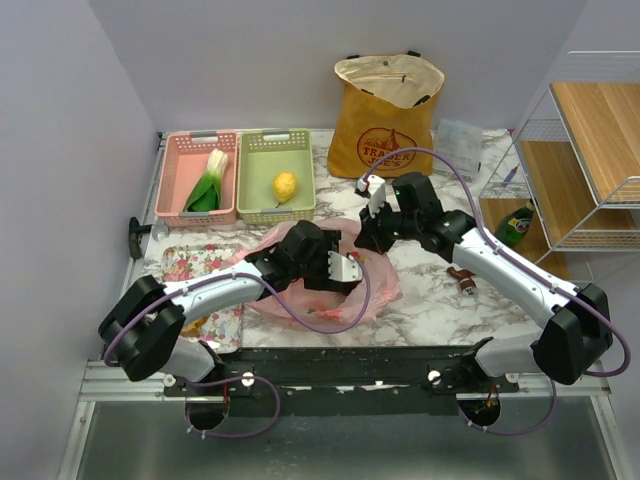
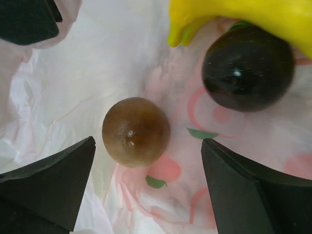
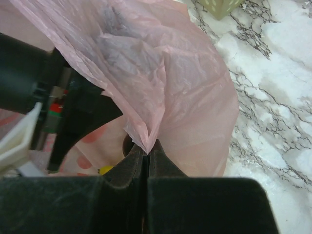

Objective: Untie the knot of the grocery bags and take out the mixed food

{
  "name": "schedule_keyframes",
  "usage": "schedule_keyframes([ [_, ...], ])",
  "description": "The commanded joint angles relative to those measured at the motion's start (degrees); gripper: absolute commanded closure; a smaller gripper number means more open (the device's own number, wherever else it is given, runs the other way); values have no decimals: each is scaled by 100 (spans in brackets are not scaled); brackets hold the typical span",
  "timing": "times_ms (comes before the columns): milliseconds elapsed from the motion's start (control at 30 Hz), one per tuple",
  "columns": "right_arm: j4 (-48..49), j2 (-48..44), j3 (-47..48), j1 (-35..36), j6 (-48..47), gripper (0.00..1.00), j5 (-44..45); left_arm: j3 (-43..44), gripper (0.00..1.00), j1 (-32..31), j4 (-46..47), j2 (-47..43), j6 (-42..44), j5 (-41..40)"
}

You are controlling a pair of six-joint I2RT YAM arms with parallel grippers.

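Note:
The pink plastic bag (image 1: 375, 282) lies open at the table's middle. My right gripper (image 3: 147, 152) is shut on its rim (image 3: 146, 131) and holds it up. My left gripper (image 2: 148, 165) is open inside the bag, its fingers either side of a brown mushroom (image 2: 136, 131). A dark round fruit (image 2: 247, 68) and a yellow banana (image 2: 243, 17) lie just beyond it. A leek (image 1: 207, 185) lies in the pink basket (image 1: 180, 150) and a yellow pear in the green basket (image 1: 262, 205). The mustard-yellow tote (image 1: 385, 115) stands at the back.
A flowered tray (image 1: 195, 263) lies at the left under my left arm. A wire rack with wooden shelves (image 1: 590, 150) stands at the right, a green bottle (image 1: 515, 226) at its foot. A small dark object (image 1: 462, 279) lies on the marble by my right arm.

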Motion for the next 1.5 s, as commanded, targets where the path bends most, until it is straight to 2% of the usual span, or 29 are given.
schedule_keyframes([
  [0, -36, -52, 6, -29, -45, 99, -15, 133, 7, 5, 1058, 514, 421, -709],
  [400, -10, 4, 27, -22, -97, 99, 61, 840, 10, 376, 669, 1686, 396, -696],
  [633, 175, 78, 34, -24, -112, 99, 787, 890, 25, 453, 248, 1881, 616, -551],
  [733, 175, 126, 86, -24, -125, 99, 770, 983, 35, 469, -122, 1874, 523, -505],
  [900, 204, 172, 79, -25, -114, 99, 741, 748, 58, 456, 78, 1140, 442, -122],
  [1033, 228, 198, 52, -31, -91, 100, 687, 1018, 74, 435, -373, 618, 214, 354],
  [1300, 254, 190, 97, -35, -81, 99, 689, 1495, 75, 431, -2306, -660, 175, 2427],
  [1467, 252, 112, 28, -33, -72, 99, 616, 2024, 74, 426, -3532, -1161, -198, 3170],
])
